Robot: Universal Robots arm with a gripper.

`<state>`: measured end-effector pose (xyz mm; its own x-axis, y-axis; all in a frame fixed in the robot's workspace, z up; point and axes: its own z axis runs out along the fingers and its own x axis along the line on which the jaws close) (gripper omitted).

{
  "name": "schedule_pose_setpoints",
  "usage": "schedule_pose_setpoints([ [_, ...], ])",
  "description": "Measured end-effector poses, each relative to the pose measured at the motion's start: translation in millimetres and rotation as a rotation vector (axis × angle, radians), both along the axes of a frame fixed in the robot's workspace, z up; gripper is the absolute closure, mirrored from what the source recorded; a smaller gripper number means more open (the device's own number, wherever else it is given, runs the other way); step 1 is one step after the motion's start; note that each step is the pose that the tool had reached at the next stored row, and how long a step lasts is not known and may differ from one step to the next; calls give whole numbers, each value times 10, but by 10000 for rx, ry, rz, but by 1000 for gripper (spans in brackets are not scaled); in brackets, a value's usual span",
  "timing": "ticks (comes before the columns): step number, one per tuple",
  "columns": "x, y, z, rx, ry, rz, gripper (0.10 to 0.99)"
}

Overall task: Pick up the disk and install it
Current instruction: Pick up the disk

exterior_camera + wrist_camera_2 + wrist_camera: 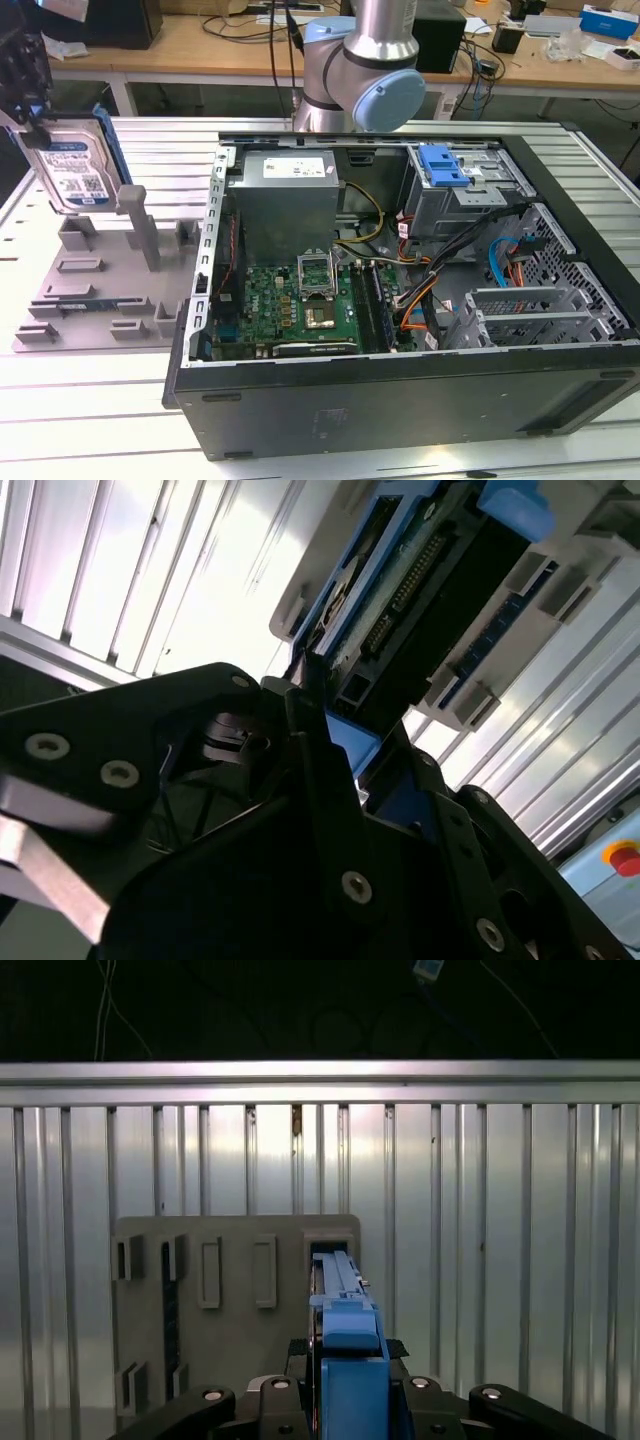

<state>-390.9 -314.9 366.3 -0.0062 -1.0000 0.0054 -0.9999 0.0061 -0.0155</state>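
Gripping hard drive (72, 165) by its broad faces, gripper (347, 1350) fingers clamped tight; rigid, dense, shock-sensitive (circuit-board face exposed), above grey fixture tray (100, 300).

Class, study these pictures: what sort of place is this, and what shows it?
Probably a robotics lab workbench: a robot arm by an open computer case on a ribbed metal table, its gripper holding the disk, cluttered desks behind.

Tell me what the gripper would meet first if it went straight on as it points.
Probably the grey tray: the gripper holds the disk pointing at it, so the disk would touch first. The gap is unclear.
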Motion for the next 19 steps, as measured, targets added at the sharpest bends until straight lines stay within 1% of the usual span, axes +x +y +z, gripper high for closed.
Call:
schedule_pose_setpoints([
  [2, 0, 0, 59, 5, 1, 0, 722],
  [5, 0, 0, 173, 23, 0, 1, 722],
  [6, 0, 0, 238, 34, 0, 2, 722],
  [8, 0, 0, 413, 69, -1, 2, 722],
  [9, 2, -2, 506, 105, -1, 4, 722],
  [10, 4, -2, 555, 131, -2, 3, 722],
  [11, 7, -3, 634, 171, -1, 3, 722],
  [15, 14, -5, 778, 252, -1, 3, 722],
  [18, 23, -8, 944, 353, -1, 3, 722],
  [19, 25, -9, 969, 367, -2, 3, 722],
])
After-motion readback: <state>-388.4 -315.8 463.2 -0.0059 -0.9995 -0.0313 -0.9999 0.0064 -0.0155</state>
